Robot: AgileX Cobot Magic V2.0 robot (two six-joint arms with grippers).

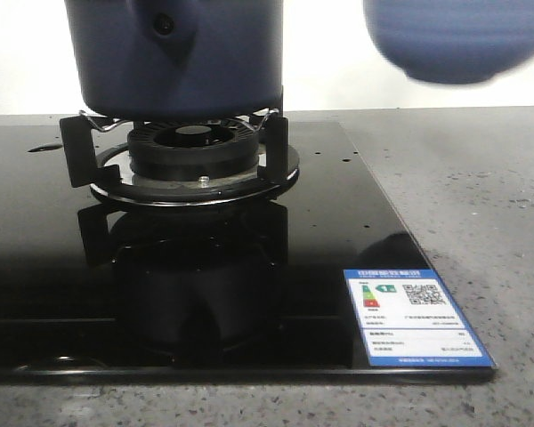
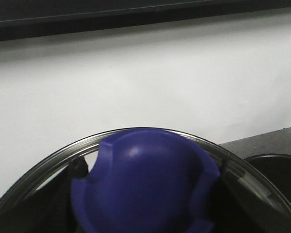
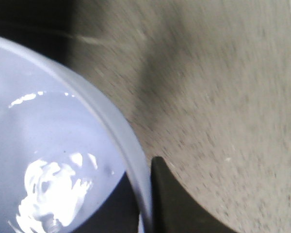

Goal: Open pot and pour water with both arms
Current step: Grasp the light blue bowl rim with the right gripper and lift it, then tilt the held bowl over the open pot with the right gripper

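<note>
The dark navy pot (image 1: pixel 182 53) stands on the burner (image 1: pixel 194 151), its handle stub with a round hole (image 1: pixel 165 25) facing me; its top is cut off by the frame. In the left wrist view my left gripper (image 2: pixel 145 194) is shut on the blue knob (image 2: pixel 145 179) of a glass lid with a metal rim (image 2: pixel 63 150), held up in front of the white wall. My right gripper (image 3: pixel 145 199) pinches the rim of a light blue bowl (image 3: pixel 48 145) holding water. That bowl (image 1: pixel 458 40) hangs in the air at the upper right of the front view.
The black glass stove top (image 1: pixel 249 294) carries a blue-edged label (image 1: pixel 414 316) at its front right corner. Grey speckled counter (image 1: pixel 481 196) lies to the right. A dark round rim (image 2: pixel 276 162) shows beside the lid in the left wrist view.
</note>
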